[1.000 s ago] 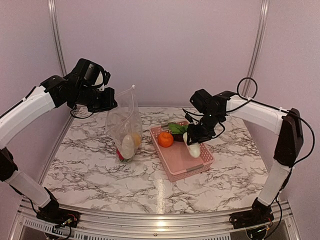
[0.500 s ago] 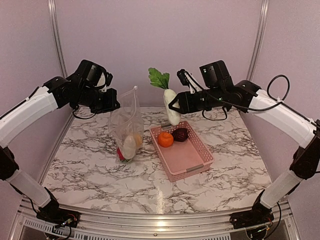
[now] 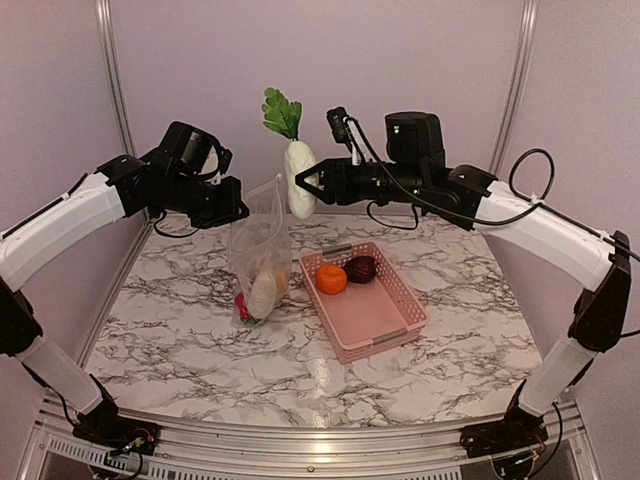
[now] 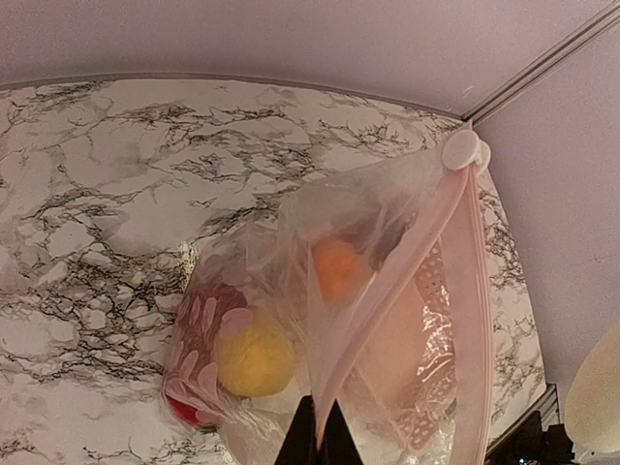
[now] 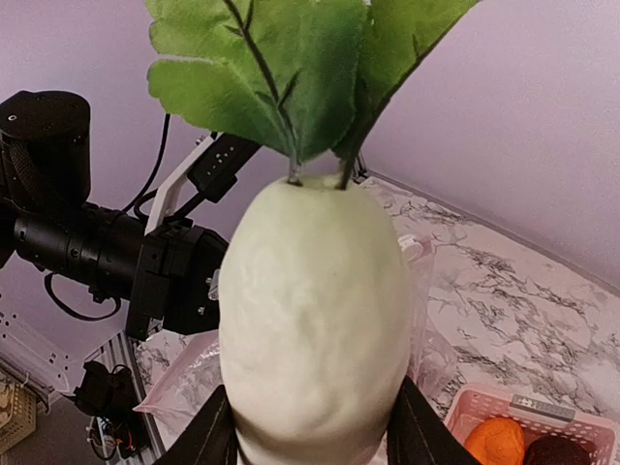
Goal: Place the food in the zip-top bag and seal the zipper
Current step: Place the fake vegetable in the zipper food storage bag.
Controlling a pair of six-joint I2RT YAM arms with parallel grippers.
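My left gripper (image 3: 238, 206) is shut on the mouth edge of the clear zip-top bag (image 3: 262, 262) and holds it upright on the table; in the left wrist view the gripper (image 4: 318, 438) pinches the pink zipper strip (image 4: 387, 291), with its white slider (image 4: 461, 151) at the far end. Inside the bag lie a yellow ball (image 4: 254, 353), a red one (image 4: 184, 407) and a pale one (image 3: 264, 292). My right gripper (image 3: 308, 188) is shut on a pale whitish-green radish with green leaves (image 3: 298, 178), held high just above and right of the bag's mouth (image 5: 312, 329).
A pink slatted basket (image 3: 375, 310) stands right of the bag, holding an orange ball (image 3: 331, 278) and a dark purple ball (image 3: 361, 268). The marble table (image 3: 200, 350) is walled by pink panels with metal posts at the back corners.
My right gripper lifted the radish out of the basket and carried it up and left to above the bag's mouth. My left gripper shifted slightly right with the bag.
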